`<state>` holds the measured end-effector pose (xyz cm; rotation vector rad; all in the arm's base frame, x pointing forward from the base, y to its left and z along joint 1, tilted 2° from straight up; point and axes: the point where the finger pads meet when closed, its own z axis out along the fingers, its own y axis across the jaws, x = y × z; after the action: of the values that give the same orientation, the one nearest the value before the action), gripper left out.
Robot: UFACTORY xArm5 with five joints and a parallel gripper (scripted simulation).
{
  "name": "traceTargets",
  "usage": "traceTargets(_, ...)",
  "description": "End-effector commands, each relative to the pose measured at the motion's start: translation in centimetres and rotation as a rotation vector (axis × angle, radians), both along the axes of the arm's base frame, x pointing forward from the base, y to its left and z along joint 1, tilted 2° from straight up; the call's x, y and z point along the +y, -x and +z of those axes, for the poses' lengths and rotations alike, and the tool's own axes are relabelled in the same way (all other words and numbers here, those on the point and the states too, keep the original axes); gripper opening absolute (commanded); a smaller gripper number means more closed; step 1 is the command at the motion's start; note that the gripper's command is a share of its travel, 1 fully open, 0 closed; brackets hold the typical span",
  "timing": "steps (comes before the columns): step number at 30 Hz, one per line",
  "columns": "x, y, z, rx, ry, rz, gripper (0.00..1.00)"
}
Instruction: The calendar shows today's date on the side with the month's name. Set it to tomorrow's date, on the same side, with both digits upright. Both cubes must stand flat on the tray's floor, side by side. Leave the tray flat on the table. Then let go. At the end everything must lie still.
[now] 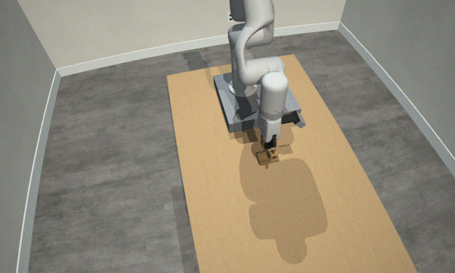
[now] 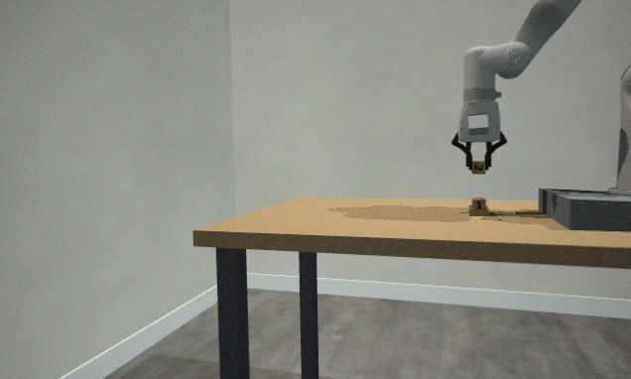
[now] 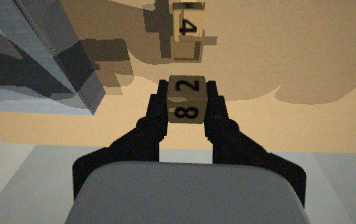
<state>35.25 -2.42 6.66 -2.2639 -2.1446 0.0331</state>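
My gripper [image 2: 478, 167] [image 3: 186, 92] is shut on a wooden cube and holds it well above the table. The held cube [image 2: 478, 168] [image 3: 187, 102] shows a 2 lying on its side in the exterior view; the wrist view shows a 2 and an 8. The other wooden cube [image 2: 478, 203] [image 3: 188, 25] sits in the tray [image 1: 262, 159] [image 2: 478, 213] [image 3: 201, 52], showing an upright 1 towards the exterior camera and a 4 on top. The tray's place beside it is empty. The month's name cannot be read.
The grey base slab [image 1: 232, 126] [image 2: 595, 214] [image 3: 75, 75] of the arm stands near the tray, on the robot's side. The wooden table [image 1: 214, 203] [image 2: 298, 227] carries the tray, and the arm's shadow falls across it.
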Motion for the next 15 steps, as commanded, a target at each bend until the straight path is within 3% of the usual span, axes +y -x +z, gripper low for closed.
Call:
traceTargets(1, 0.00, -0.03, 0.78, -0.001, 0.000, 0.000, 0.29)
traceTargets(15, 0.00, -0.06, 0.78, -0.001, 0.000, 0.013, 0.29)
